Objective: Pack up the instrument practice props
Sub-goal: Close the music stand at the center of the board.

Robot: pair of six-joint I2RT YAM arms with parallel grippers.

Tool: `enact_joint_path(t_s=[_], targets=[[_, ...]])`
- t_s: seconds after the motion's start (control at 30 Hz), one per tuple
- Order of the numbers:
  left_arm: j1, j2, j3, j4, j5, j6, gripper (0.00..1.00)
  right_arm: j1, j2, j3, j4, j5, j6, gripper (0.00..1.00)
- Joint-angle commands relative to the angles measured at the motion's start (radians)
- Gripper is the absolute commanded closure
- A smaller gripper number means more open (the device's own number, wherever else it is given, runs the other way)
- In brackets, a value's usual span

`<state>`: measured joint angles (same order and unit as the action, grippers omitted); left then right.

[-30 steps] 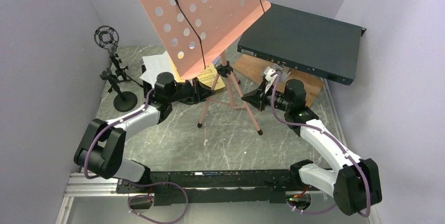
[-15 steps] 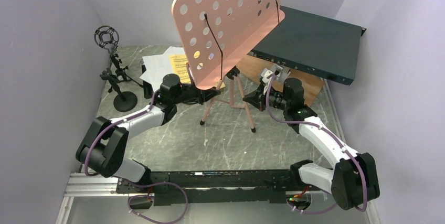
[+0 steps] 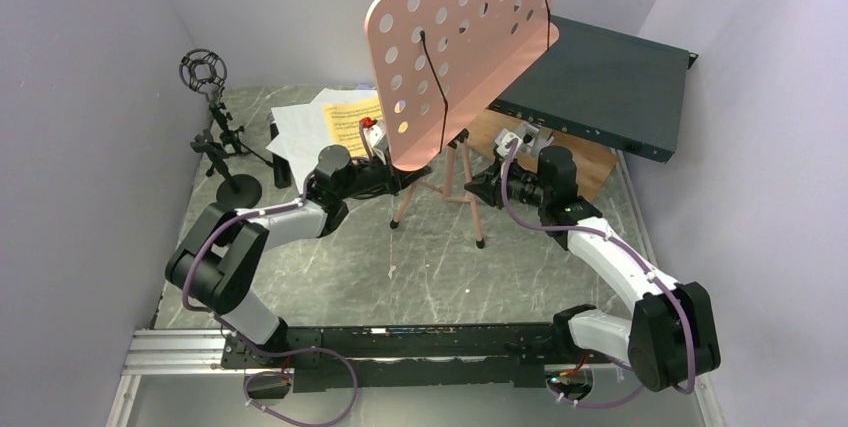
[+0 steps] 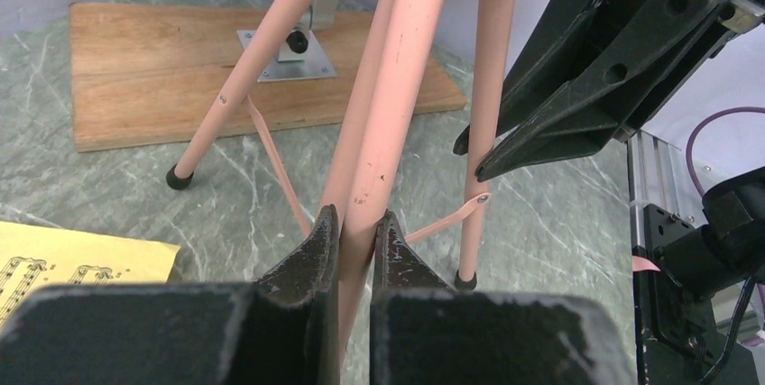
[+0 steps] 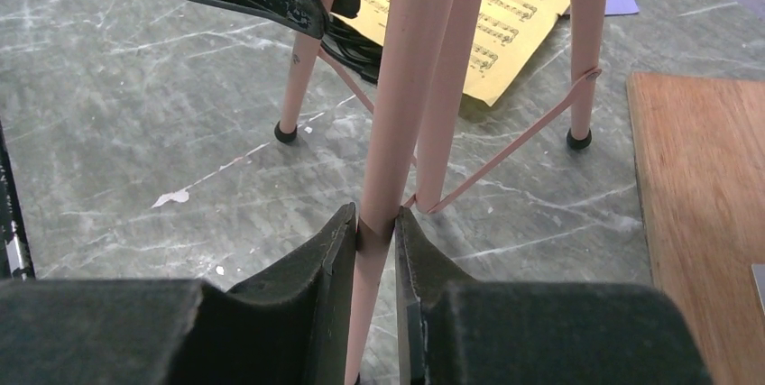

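Probable step: handling the stand (image 3: 455, 47). Jaws of left gripper (image 4: 352, 227) pinch a tube (image 4: 388, 96). Jaws of right gripper (image 5: 376, 223) flank a tube (image 5: 401, 87); clamping is indeterminate. The next move likely requires folding the legs (image 3: 470, 202).

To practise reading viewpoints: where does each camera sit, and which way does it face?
Top external: above, behind the bases, looking down on both arms and the music stand.
Left wrist: on the left gripper, facing the wooden board; own fingers show.
Right wrist: on the right gripper, facing yellow sheet music; own fingers show.
Shared: both wrist views show the stand's legs.
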<state>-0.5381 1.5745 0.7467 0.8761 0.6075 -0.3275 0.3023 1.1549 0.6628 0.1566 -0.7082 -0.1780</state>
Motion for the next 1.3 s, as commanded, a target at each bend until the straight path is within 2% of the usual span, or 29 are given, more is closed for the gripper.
enact_joint_path(t_s=[0.0, 0.07, 0.17, 0.23, 0.47, 0.93, 1.27], targets=[[-0.109, 0.045, 0.021, 0.167, 0.102, -0.217, 1.00, 0.049, 0.046, 0.001, -0.082, -0.106, -0.023, 0.79], [-0.114, 0.056, 0.017, 0.202, 0.094, -0.237, 1.00, 0.049, 0.045, 0.003, -0.083, -0.110, -0.024, 0.82], [-0.126, 0.073, 0.015, 0.236, 0.085, -0.257, 1.00, 0.049, 0.038, 0.010, -0.086, -0.122, -0.027, 0.95], [-0.134, 0.080, 0.013, 0.265, 0.081, -0.270, 1.00, 0.048, 0.025, 0.013, -0.089, -0.135, -0.026, 1.00], [-0.172, 0.092, 0.021, 0.314, 0.072, -0.292, 1.00, 0.013, -0.066, 0.000, -0.058, -0.168, -0.006, 1.00], [-0.221, 0.184, 0.040, 0.494, 0.066, -0.400, 1.00, -0.026, -0.117, -0.012, -0.031, -0.221, 0.014, 1.00], [-0.251, 0.138, 0.062, 0.388, 0.031, -0.326, 1.00, -0.046, -0.148, 0.006, -0.056, -0.255, 0.018, 1.00]])
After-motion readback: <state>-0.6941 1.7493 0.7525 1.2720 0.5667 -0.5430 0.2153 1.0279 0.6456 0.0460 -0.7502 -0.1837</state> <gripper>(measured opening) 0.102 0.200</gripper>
